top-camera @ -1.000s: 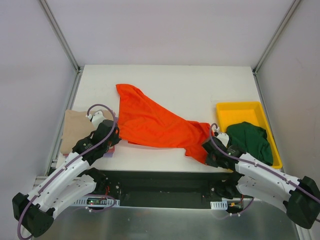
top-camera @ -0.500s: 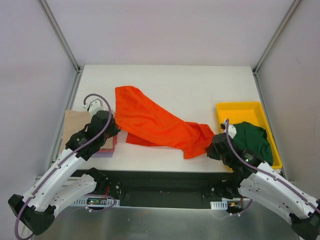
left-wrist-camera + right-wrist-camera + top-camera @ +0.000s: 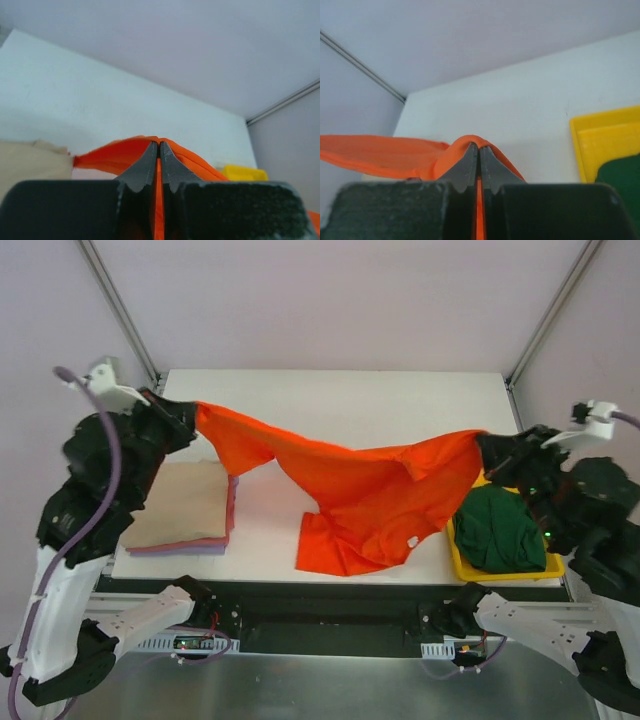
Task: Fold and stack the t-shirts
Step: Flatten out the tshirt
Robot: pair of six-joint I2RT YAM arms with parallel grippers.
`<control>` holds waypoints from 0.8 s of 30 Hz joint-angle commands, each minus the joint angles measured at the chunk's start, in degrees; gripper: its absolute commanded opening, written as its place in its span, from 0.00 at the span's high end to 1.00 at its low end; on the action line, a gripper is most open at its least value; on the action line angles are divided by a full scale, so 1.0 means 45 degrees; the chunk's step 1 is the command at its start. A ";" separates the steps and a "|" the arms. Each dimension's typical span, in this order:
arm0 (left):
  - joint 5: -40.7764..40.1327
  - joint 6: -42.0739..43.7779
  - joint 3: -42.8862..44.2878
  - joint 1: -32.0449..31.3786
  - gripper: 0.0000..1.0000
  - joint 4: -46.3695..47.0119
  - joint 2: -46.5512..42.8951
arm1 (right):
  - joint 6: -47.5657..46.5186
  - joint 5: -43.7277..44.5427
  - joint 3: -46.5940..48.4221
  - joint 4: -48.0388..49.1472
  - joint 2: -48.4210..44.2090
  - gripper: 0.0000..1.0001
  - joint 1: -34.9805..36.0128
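Observation:
An orange-red t-shirt (image 3: 360, 495) hangs stretched in the air between both arms, its lower part draping down toward the table's front. My left gripper (image 3: 190, 416) is shut on its left end, and orange cloth (image 3: 125, 152) bulges over the pinched jaws of that gripper (image 3: 159, 144). My right gripper (image 3: 487, 445) is shut on the shirt's right end, with the cloth (image 3: 390, 152) trailing left from it (image 3: 478, 146). A dark green t-shirt (image 3: 500, 530) lies bunched in the yellow tray (image 3: 457, 558). Folded tan, pink and lavender t-shirts (image 3: 185, 505) are stacked at the left.
The yellow tray's rim (image 3: 605, 130) lies at the table's right edge. Grey frame posts (image 3: 120, 310) rise at the back corners. The white tabletop (image 3: 350, 400) extends behind the raised shirt.
Both arms have risen and spread apart, lifting the orange-red shirt off the table and stretching it out. The right gripper closed on the shirt's right end.

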 commanded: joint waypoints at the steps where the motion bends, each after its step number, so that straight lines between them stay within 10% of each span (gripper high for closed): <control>1: -0.0123 0.1366 0.2698 0.0098 1.00 -0.0135 -0.0342 | -0.2121 0.0241 0.3442 -0.0160 0.0491 1.00 -0.0036; 15: 0.3980 0.1329 0.5456 0.0098 1.00 -0.0154 -0.0948 | -0.3178 -0.3668 1.0246 -0.1294 0.1976 1.00 -0.0036; 24: 0.0979 0.1367 0.4249 0.0098 1.00 0.0273 0.0202 | -0.5868 0.1926 0.8945 0.0187 0.3166 1.00 -0.0036</control>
